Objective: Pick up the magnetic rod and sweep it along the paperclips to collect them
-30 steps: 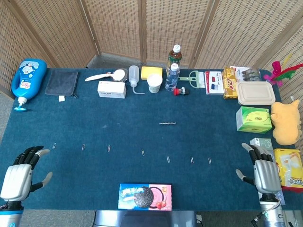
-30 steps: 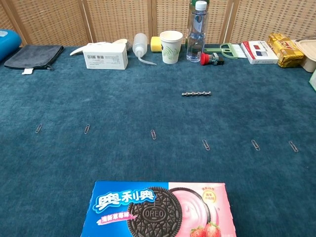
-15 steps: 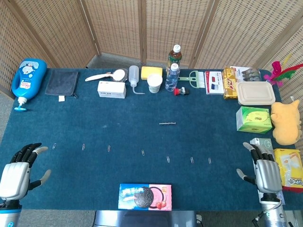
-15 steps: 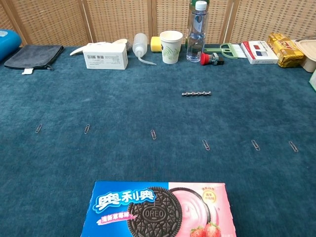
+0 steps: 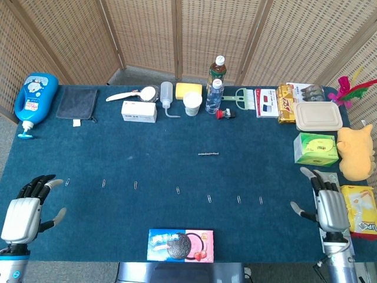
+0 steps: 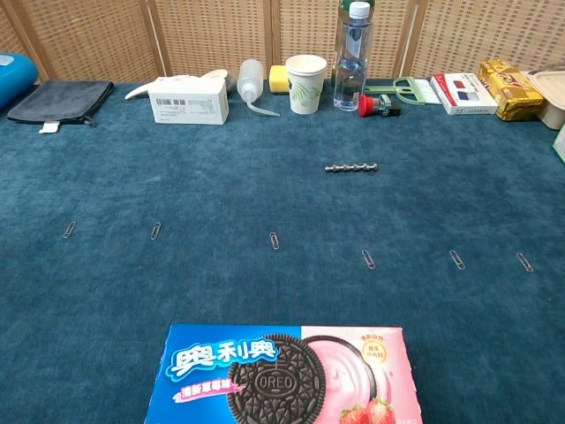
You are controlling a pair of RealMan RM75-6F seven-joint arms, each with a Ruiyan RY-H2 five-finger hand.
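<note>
The magnetic rod [image 5: 208, 154] [image 6: 351, 167], a short beaded metal stick, lies flat near the middle of the blue cloth. A row of several paperclips runs across the cloth nearer to me, from the far-left clip [image 5: 68, 182] [image 6: 69, 230] to the rightmost one [image 5: 260, 200] [image 6: 524, 261]. My left hand [image 5: 25, 212] hovers at the front left corner, fingers apart, holding nothing. At the front right my right hand [image 5: 328, 206] is open too, well right of the last clip. The chest view shows neither hand.
An Oreo box [image 5: 180, 244] [image 6: 284, 374] lies at the front edge. Along the back stand a white box [image 5: 139, 111], squeeze bottle [image 5: 165, 94], paper cup [image 5: 192, 103] and water bottles [image 5: 214, 94]. Tissue box [image 5: 316, 149], plush toy [image 5: 356, 153] and snack packs crowd the right side.
My right hand has risen slightly toward the table's middle and spread a little. The left hand has shifted only slightly at its corner. Rod and clips have not moved.
</note>
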